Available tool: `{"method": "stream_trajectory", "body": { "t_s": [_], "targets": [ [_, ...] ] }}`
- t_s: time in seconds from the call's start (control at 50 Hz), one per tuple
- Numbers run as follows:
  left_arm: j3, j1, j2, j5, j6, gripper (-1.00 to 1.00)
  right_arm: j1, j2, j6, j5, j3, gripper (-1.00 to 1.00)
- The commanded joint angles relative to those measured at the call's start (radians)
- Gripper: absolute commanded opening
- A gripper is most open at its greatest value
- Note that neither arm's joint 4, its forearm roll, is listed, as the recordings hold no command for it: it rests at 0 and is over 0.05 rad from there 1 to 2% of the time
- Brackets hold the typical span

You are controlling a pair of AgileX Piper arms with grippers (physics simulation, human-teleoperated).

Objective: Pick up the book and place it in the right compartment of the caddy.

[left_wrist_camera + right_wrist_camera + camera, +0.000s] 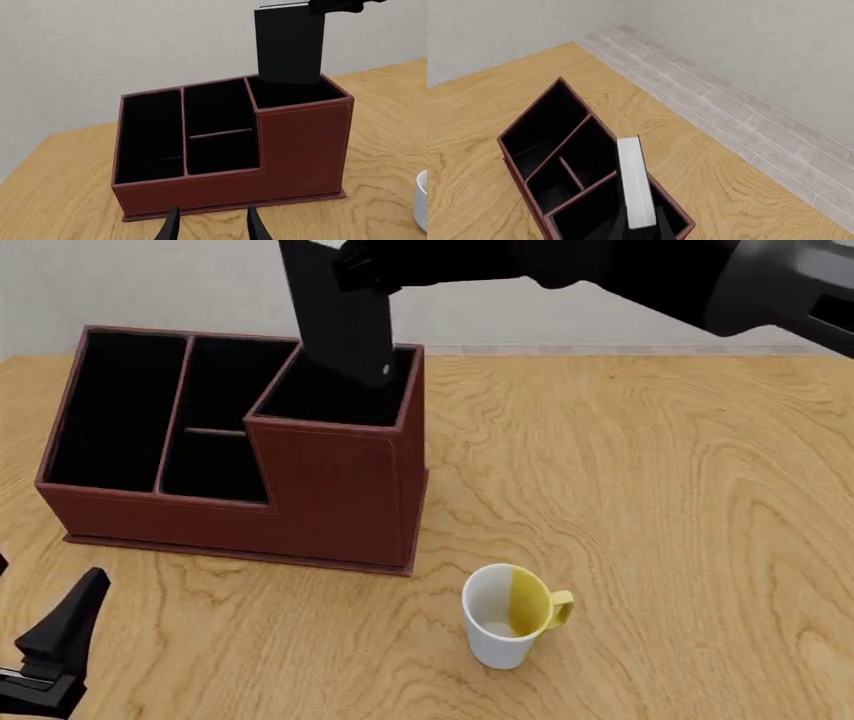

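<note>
Right jaws (358, 268) clamped on book's (340, 325) top end; left jaws (210, 227) parted, empty, low near table (641, 470), in front of caddy (334, 510). Book hung upright below right jaws, lower end dipping into right compartment (293, 94), page edges facing wrist camera. Judged stiff, fairly light hardcover; smooth covers might slip, so pinch across covers near top suited it. Mug (507, 618) stood apart.
</note>
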Motion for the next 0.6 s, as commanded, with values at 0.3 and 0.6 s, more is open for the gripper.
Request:
{"method": "stream_trajectory", "body": {
  "t_s": [0.3, 0.6],
  "targets": [
    [0.013, 0.004, 0.0, -0.01, 0.005, 1.0, 0.002, -0.003, 0.057, -0.08, 0.063, -1.0],
    [0.005, 0.006, 0.0, -0.002, 0.01, 1.0, 0.0, 0.003, 0.075, -0.117, 0.099, -1.0]
  ]
}}
